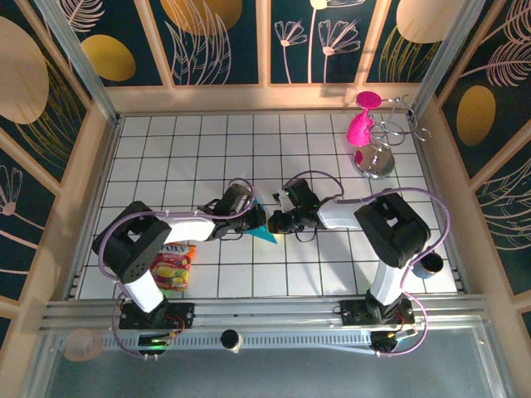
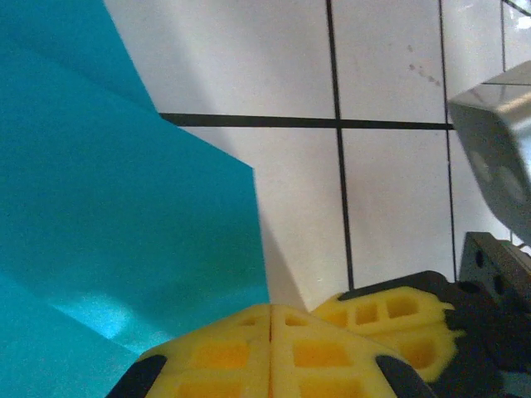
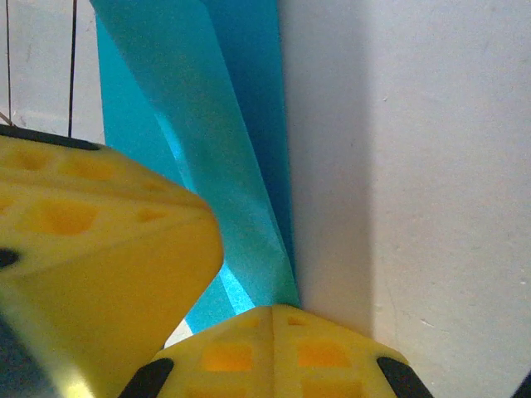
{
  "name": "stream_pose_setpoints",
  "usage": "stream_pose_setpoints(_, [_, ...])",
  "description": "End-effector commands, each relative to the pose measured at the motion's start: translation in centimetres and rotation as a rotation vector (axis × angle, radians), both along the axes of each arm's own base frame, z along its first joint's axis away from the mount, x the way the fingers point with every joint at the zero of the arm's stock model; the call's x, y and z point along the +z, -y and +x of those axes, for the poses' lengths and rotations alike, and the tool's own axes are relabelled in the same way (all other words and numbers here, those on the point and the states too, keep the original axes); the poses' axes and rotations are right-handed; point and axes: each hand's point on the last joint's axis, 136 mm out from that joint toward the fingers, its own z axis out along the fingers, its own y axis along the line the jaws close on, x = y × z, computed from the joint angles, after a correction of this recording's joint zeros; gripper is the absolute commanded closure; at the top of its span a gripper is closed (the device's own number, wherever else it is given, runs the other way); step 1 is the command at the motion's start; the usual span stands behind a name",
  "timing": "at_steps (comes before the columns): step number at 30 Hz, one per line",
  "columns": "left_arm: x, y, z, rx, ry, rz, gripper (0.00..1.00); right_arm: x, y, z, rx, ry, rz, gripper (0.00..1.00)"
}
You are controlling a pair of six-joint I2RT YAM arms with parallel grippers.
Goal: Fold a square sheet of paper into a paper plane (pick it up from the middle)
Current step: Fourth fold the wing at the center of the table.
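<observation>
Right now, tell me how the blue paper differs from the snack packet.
The blue paper is plain turquoise; the snack packet is printed red and yellow. The paper is creased to a sharp point; the packet shows no fold. The paper sits mid-table between the left hand and right hand; the packet lies by the left arm's base, apart from both. Both are thin and on the tiled table.

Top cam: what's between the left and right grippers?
The folded turquoise paper: the top view shows its wedge between the left gripper and the right gripper, both with jaws shut, tips close together.
</observation>
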Motion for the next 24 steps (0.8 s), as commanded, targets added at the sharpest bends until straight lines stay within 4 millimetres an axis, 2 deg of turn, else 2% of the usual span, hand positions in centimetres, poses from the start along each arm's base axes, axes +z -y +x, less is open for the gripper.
stream_pose_setpoints(1, [-1.7, -0.4, -0.2, 0.014, -0.037, 0.030, 0.93, -5.1, 3.4, -2.4, -0.036, -0.113, -0.214, 1.00])
stream_pose_setpoints(8, [-3.7, -2.2, -0.3, 0.052, -0.061, 0.086, 0.93, -7.1, 5.4, -3.7, -0.034, -0.145, -0.346, 1.00])
stream_pose_setpoints(16, [-4.4, -4.3, 0.4, 0.084, -0.068, 0.079, 0.93, -8.9, 8.0, -4.6, -0.045, -0.154, -0.515, 1.00])
stream_pose_setpoints(24, [-3.9, -6.7, 2.8, 0.121, -0.045, 0.090, 0.92, -10.0, 9.3, -5.4, -0.043, -0.163, -0.600, 1.00])
